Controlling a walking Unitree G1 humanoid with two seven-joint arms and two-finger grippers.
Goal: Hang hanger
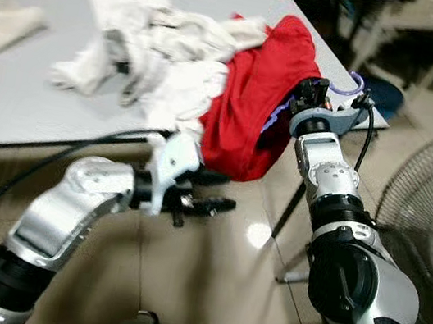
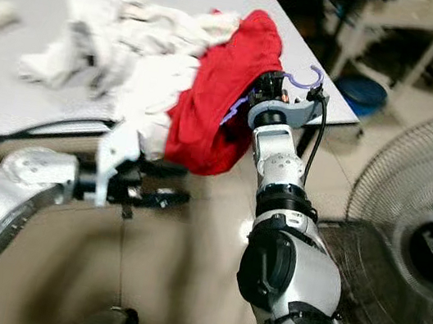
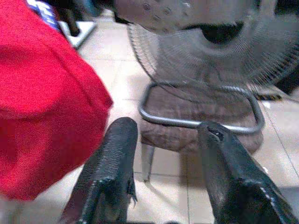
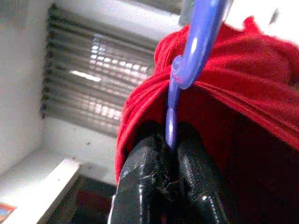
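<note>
**Purple hanger pinched by the right gripper, red garment draped over it**

A thin purple plastic hanger (image 4: 174,105) is held by the right gripper (image 4: 170,154), whose two black fingers are pressed together on the hanger's stem just below the curved hook. A red fabric garment (image 1: 251,101) is draped over the hanger and over the gripper's front, so that much of the hanger is hidden beneath the cloth. In the head views the hook is seen curling out past the right wrist, beside the right near corner of the long grey table (image 1: 21,88). The garment is partly laid on that table edge and partly hung down below it. To its left, a heap of crumpled white cloth (image 1: 153,43) is spread across the tabletop, touching the red garment.

The left gripper (image 1: 205,204) is held low, below the table's near edge and just beneath the hanging red cloth, over a glossy tiled floor (image 1: 204,285). Its fingers are spread apart and nothing is held between them. A round wire-caged floor fan (image 2: 412,236) is stood on the floor at the right.
</note>
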